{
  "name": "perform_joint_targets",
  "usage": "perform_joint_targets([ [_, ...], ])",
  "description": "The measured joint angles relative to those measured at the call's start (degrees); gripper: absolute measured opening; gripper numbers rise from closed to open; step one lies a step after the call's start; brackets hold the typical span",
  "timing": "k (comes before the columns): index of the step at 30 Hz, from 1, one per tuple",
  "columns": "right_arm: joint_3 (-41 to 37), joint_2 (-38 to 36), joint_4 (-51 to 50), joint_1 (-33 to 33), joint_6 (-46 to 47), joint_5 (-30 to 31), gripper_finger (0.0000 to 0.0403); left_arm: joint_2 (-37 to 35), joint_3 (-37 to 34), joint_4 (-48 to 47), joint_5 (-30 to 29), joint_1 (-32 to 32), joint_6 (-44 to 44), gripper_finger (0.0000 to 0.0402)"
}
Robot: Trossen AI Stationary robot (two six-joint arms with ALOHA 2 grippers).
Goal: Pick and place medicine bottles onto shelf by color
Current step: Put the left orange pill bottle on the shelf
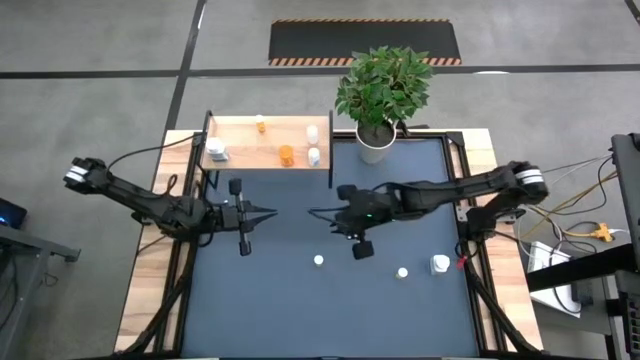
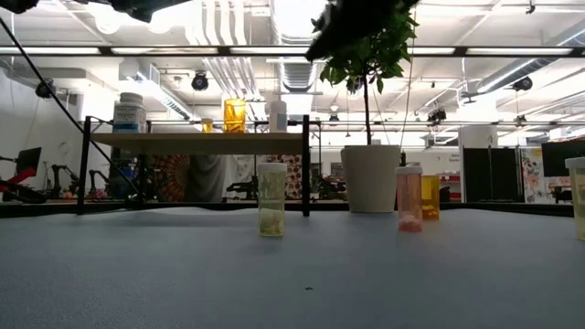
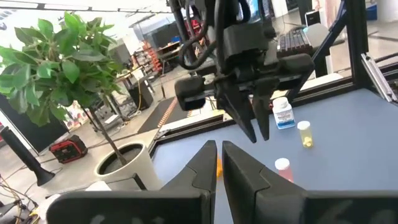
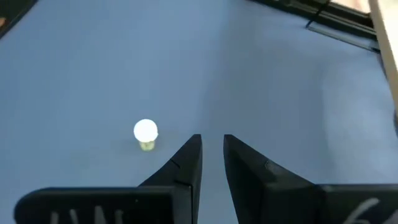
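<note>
Five medicine bottles stood on the shelf (image 1: 268,143) at the table's far left corner — two orange (image 1: 286,154) and three white (image 1: 314,156) — while others were on the blue tabletop (image 1: 280,300), among them a pale-capped bottle (image 1: 319,261) near the middle. Over the table's centre the right gripper (image 4: 212,149) hovered empty with a narrow gap between its fingers, that bottle just beside it. Facing it, the left gripper (image 3: 219,151) was closed on nothing.
</note>
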Motion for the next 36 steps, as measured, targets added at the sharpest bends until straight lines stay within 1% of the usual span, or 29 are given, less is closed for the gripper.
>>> perform_joint_targets([
  [5, -13.0, -6.8, 11.9, 0.0, 2.4, 3.8, 0.0057, 2.9, -0.2, 3.7, 0.0, 0.0, -0.3, 0.0008],
  [10, -23.7, -13.8, 21.5, 0.0, 0.0, 4.0, 0.0057, 6.7, -0.4, 4.6, 0.0, 0.0, -7.7, 0.0008],
  [16, -32.4, -21.4, 30.8, 0.0, -4.2, 4.5, 0.0057, 11.9, 0.2, 4.4, -0.7, 0.0, -16.7, 0.0008],
  [19, -35.4, -24.5, 33.1, -0.1, -6.6, 4.5, 0.0057, 13.6, 0.3, 4.1, -5.0, 0.0, -20.9, 0.0008],
  [22, -37.7, -27.1, 33.4, -0.3, -7.8, 4.5, 0.0057, 14.3, 0.2, 1.6, -11.6, 0.0, -22.3, 0.0008],
  [25, -39.6, -29.4, 33.3, -0.4, -8.5, 4.6, 0.0057, 14.0, 0.6, -2.1, -21.6, 0.7, -20.5, 0.0003],
  [26, -40.2, -30.0, 33.3, -0.4, -9.3, 4.7, 0.0057, 13.8, 0.6, -2.2, -24.3, 1.4, -18.9, 0.0002],
  [27, -40.8, -30.6, 33.3, -0.4, -9.8, 4.6, 0.0057, 13.4, 0.7, -2.1, -25.5, 2.4, -17.2, 0.0001],
  [29, -41.9, -31.5, 33.1, -0.6, -11.1, 4.6, 0.0057, 12.4, 0.7, -2.1, -24.5, 5.2, -14.9, 0.0001],
  [34, -44.5, -33.9, 33.3, -1.1, -12.4, 4.5, 0.0056, 11.2, 0.9, -2.5, -12.8, 13.7, -14.7, 0.0000],
  [36, -45.9, -34.8, 33.6, -1.1, -12.5, 3.9, 0.0056, 11.2, 0.9, -3.3, -10.5, 16.3, -14.7, 0.0000],
])
